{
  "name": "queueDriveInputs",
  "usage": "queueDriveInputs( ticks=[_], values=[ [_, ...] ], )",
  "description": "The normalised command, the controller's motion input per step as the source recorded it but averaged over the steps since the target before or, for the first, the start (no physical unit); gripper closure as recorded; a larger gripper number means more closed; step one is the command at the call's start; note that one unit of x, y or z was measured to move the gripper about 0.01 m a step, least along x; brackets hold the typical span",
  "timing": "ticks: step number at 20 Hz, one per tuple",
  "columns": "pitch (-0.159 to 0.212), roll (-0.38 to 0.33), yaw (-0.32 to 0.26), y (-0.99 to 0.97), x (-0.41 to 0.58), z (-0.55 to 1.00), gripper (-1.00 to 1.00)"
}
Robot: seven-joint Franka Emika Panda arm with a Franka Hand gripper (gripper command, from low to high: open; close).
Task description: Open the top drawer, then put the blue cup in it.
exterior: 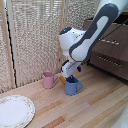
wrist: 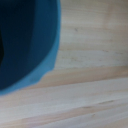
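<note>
hovering right over the blue cup (exterior: 73, 87), the gripper (exterior: 70, 76) sits at its rim, jaws hidden so i cannot tell its opening or hold, top drawer (exterior: 111, 47) off beyond the arm looks pulled out, so cup transfer remains.

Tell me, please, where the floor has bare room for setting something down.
Bare wood lies between the white plate and the blue cup, and toward the cabinet. It is crowded around the pink mug, the cup and the hand.
</note>
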Motion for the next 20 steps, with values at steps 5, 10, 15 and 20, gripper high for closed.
queueDriveInputs(
  ticks=[5, 10, 15, 20],
  values=[
    [0.056, 0.301, -0.130, -0.23, 0.207, -0.31, -1.00],
    [0.000, 0.192, -0.209, -0.29, 0.113, -0.34, 1.00],
    [0.003, 0.071, -0.271, -0.25, -0.049, -0.27, 1.00],
    [0.015, 0.021, -0.063, -0.18, -0.264, -0.03, 1.00]
  ],
)
